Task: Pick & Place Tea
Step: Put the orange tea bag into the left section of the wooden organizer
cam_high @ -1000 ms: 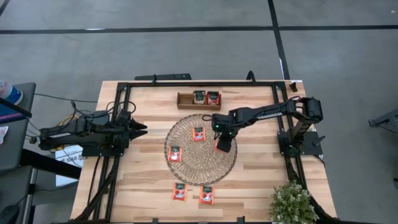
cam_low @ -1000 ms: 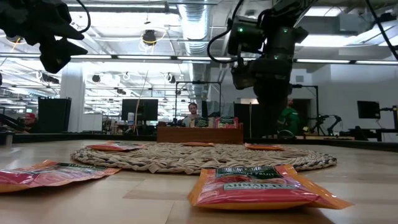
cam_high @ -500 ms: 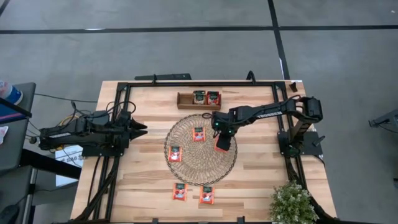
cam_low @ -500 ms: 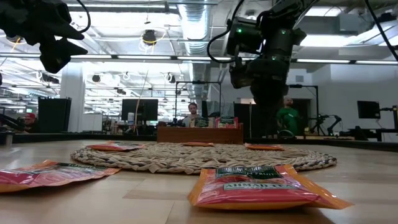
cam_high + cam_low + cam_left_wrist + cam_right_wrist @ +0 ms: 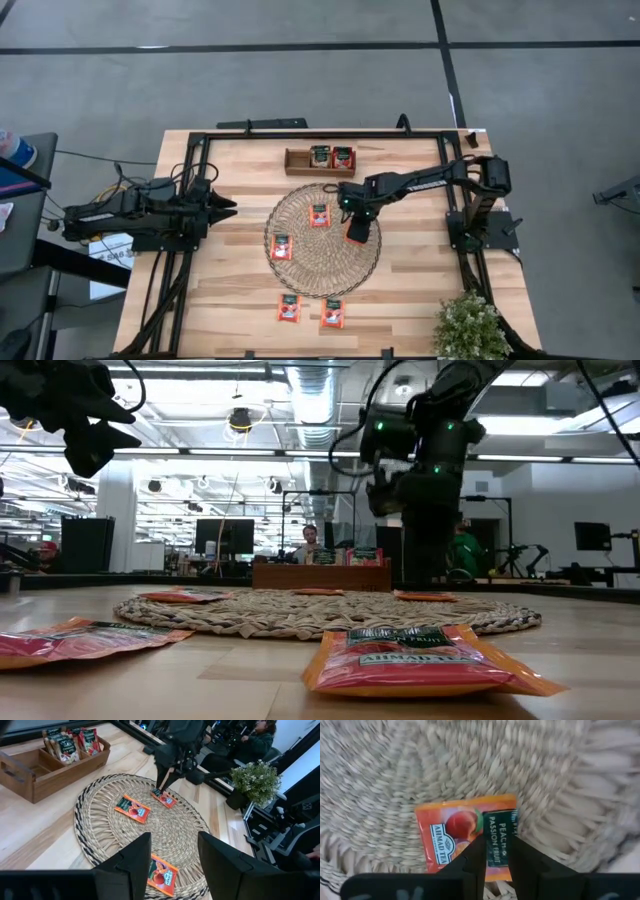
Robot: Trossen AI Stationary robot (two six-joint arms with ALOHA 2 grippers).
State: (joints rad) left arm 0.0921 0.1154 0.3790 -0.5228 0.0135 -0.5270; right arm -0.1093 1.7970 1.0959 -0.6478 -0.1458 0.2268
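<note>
We see a pale wooden table (image 5: 240,300) with a large round woven straw mat (image 5: 322,255) near its middle, and we place everything else against that mat. Beyond the mat stands a brown wooden compartment tray (image 5: 300,160) with several tea sachets upright in its compartments. The left gripper (image 5: 228,207) waits well off the mat's left side, its fingers (image 5: 131,865) parted with nothing between them. The right gripper (image 5: 496,851) is over the mat's right part, its dark fingers (image 5: 476,857) nearly together and coming down over a flat red-orange square peach tea sachet (image 5: 465,836) that lies on the weave there. Two more red-orange sachets (image 5: 319,215) lie on the mat, one near its centre and one toward its left edge. Another pair of red-orange sachets (image 5: 289,307) lies on the bare wood just in front of the mat.
</note>
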